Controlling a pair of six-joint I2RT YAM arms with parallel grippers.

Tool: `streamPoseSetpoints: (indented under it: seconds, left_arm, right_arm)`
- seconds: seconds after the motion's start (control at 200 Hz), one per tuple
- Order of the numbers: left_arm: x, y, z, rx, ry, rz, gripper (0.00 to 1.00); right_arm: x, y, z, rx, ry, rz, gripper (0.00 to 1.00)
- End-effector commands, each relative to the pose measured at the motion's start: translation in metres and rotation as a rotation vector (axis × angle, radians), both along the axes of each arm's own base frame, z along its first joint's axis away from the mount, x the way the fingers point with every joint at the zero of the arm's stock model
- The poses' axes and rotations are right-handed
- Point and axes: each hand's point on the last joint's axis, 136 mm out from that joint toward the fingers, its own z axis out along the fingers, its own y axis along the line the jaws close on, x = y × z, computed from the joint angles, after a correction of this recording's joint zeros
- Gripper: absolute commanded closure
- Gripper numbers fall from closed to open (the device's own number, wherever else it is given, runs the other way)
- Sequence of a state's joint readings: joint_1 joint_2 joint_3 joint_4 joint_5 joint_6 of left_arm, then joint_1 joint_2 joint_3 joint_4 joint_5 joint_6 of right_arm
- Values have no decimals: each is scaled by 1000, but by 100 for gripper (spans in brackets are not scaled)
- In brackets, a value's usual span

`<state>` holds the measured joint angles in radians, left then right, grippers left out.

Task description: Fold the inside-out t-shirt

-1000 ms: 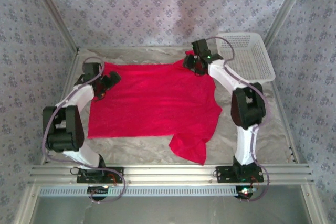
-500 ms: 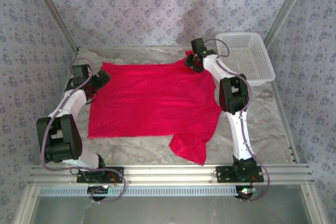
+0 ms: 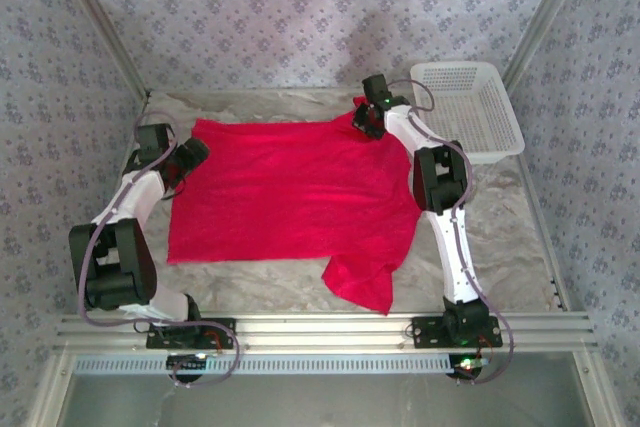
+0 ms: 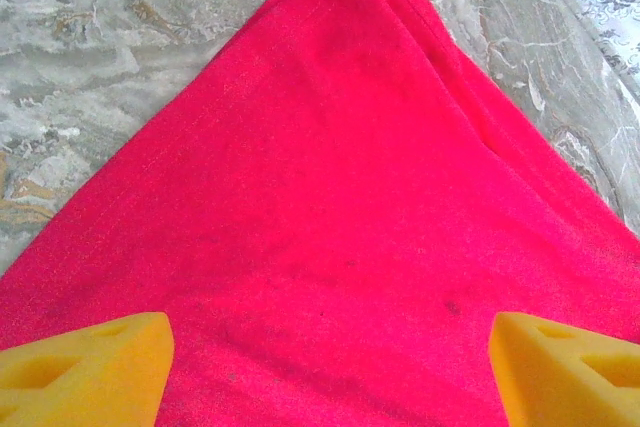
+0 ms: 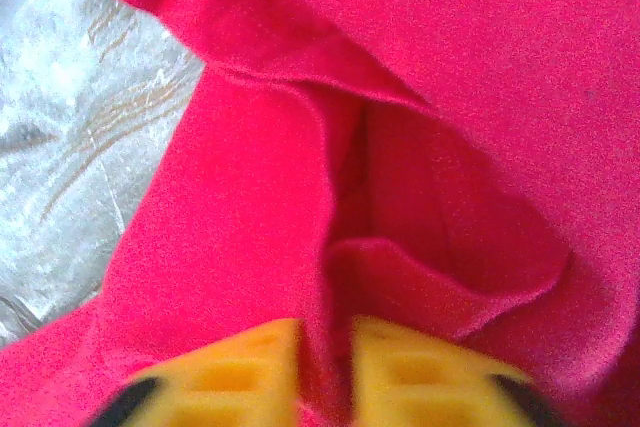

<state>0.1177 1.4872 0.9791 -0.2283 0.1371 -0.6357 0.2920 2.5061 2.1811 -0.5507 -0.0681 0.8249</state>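
Where the bright red short-sleeved cloth t-shirt (image 3: 290, 192) is spread over the grey marbled table top (image 3: 500, 237), the middle of the surface is covered by its body, and one rumpled sleeve is seen pointing toward the near edge, on the right. The right gripper (image 3: 366, 125) is placed at the far right corner of the garment. In the right wrist view its yellow fingers (image 5: 240, 372) are seen clenched on a raised fold of the red cloth, with only a thin strip of fabric pinched in the gap between them. The left gripper (image 3: 190, 154) is placed at the far left corner. In the left wrist view its yellow fingertips (image 4: 85, 362) are held wide apart, nothing is gripped, and the hemmed corner of the shirt is seen lying flat on the table beyond them. A white mesh plastic basket (image 3: 455, 69) is set at the far right of the table, near the right arm's wrist and apart from the shirt.
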Motion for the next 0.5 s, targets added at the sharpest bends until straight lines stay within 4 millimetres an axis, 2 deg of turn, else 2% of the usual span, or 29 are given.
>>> streamPoseSetpoints:
  seconds: [0.0, 0.105, 0.185, 0.31, 0.385, 0.405, 0.495]
  left_arm:
    - [3, 3, 23, 29, -37, -7, 20]
    - [3, 1, 22, 29, -35, -10, 22]
    - [3, -2, 19, 16, -28, -15, 23]
    - [4, -16, 10, 3, -14, -40, 24]
    - [5, -29, 3, 1, 2, -64, 25]
    - [5, -32, 0, 1, 9, -71, 25]
    - [5, -43, -11, 10, 44, -101, 26]
  right_arm:
    - [7, 1, 8, 34, -10, -28, 97]
    - [12, 6, 23, 45, -43, -20, 99]
    - [24, 8, 43, 50, -106, -21, 100]
    - [57, 13, 69, 79, -283, -50, 100]
    - [79, 20, 77, 108, -381, -43, 100]
    - [84, 22, 74, 112, -391, -36, 100]
    - [98, 40, 70, 180, -421, 23, 82]
